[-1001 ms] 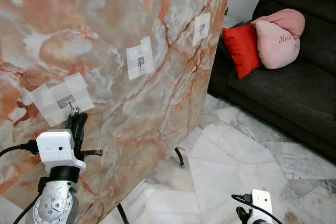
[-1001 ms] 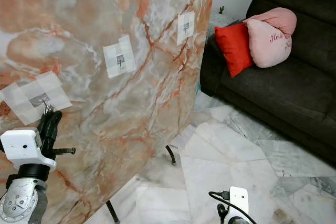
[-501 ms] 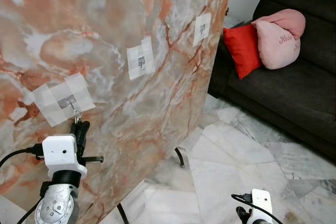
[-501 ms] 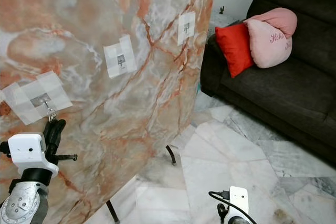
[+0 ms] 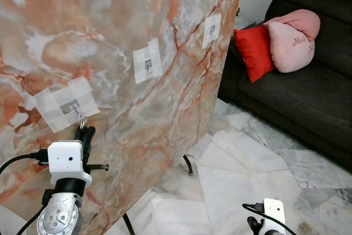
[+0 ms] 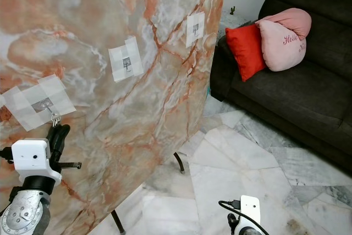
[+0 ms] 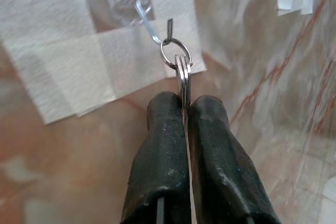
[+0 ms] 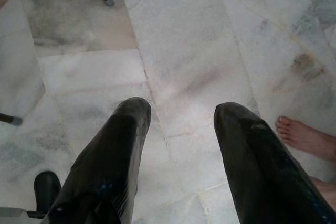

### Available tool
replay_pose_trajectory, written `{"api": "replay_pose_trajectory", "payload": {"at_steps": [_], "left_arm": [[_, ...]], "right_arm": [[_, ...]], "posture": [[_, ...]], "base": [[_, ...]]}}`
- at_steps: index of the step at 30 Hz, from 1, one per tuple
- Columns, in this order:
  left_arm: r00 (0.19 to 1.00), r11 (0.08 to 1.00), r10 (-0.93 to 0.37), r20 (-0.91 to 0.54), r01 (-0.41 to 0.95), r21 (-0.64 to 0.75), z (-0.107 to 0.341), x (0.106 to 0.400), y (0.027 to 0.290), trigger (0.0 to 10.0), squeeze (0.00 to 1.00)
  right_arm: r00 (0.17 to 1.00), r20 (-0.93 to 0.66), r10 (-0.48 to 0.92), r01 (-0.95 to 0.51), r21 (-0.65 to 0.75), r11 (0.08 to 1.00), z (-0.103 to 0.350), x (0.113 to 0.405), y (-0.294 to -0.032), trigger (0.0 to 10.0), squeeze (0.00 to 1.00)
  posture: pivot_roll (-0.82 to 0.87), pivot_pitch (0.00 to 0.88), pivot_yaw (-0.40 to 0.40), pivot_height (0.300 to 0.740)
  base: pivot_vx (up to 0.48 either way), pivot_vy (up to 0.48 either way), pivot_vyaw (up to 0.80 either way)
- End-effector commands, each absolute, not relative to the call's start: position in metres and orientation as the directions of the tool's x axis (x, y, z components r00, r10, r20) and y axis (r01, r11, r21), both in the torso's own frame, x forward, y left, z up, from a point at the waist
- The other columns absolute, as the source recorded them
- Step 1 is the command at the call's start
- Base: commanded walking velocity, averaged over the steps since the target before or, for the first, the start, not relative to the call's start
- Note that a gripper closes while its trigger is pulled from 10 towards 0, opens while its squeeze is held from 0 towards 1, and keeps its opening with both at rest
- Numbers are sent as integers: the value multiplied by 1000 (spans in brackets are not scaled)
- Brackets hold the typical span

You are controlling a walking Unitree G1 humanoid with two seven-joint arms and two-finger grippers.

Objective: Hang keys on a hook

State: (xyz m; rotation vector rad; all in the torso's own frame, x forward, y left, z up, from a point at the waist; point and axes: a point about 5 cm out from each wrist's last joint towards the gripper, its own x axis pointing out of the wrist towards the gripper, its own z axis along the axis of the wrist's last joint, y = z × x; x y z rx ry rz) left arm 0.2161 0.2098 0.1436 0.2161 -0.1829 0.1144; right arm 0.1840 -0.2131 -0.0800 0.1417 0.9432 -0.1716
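From the head camera, a marble-patterned board (image 5: 137, 37) leans at the left, with three taped patches across it. The left gripper (image 5: 84, 134) is raised to the nearest, leftmost patch, and the keys (image 5: 82, 119) sit just above its fingertips, right below the hook (image 5: 73, 104). The dark sofa (image 5: 297, 92) at the far right carries a red cushion (image 5: 253, 52) and a pink cushion (image 5: 291, 37). The right arm hangs low over the marble floor (image 5: 247, 163).

The left wrist view adds detail: the left gripper's (image 7: 185, 103) fingers are clenched on the keys (image 7: 184, 85), whose ring (image 7: 175, 54) is threaded on the wire hook (image 7: 148, 24).

In the right wrist view, the right gripper (image 8: 181, 113) is spread wide, holding nothing, with a person's bare foot (image 8: 304, 137) on the floor nearby.
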Motion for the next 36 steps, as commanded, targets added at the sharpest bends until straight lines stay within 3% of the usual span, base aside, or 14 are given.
{"api": "replay_pose_trajectory", "payload": {"at_steps": [1,15,24,27,28,29,30,36], "left_arm": [[973,968,81,217,-128,215,149,217,206,10000,1000],[984,984,31,173,-60,168,140,212,205,10000,1000],[1000,983,23,3,-23,182,99,192,224,10000,1000],[986,982,34,-163,-2,191,65,179,239,10000,1000],[976,985,17,-218,22,172,55,175,240,10000,961],[962,985,-3,-273,50,166,44,172,240,10000,341],[936,984,-31,-351,91,154,28,167,240,10000,0],[840,989,-38,-541,109,100,-24,163,242,10000,0]], "right_arm": [[584,-806,-102,214,32,976,-77,187,-220,10000,0],[582,-807,-100,214,33,976,-77,186,-219,10000,0],[581,-807,-100,215,34,976,-78,186,-219,10000,0],[580,-809,-101,217,33,976,-78,185,-219,10000,0],[579,-809,-102,217,33,976,-78,185,-219,10000,0],[578,-809,-102,218,33,975,-78,185,-219,10000,0],[578,-810,-102,218,33,975,-78,185,-219,10000,0],[575,-812,-100,215,33,976,-79,184,-218,10000,0]], "posture": [[139,0,-95,740],[140,0,-92,740],[140,0,-89,740],[139,0,-87,740],[135,0,-86,740],[138,0,-83,740],[139,0,-81,740],[125,0,-76,740]], "base": [[0,0,0],[0,0,0],[0,0,0],[0,0,0],[0,0,0],[0,0,0],[0,0,0],[0,0,0]]}}
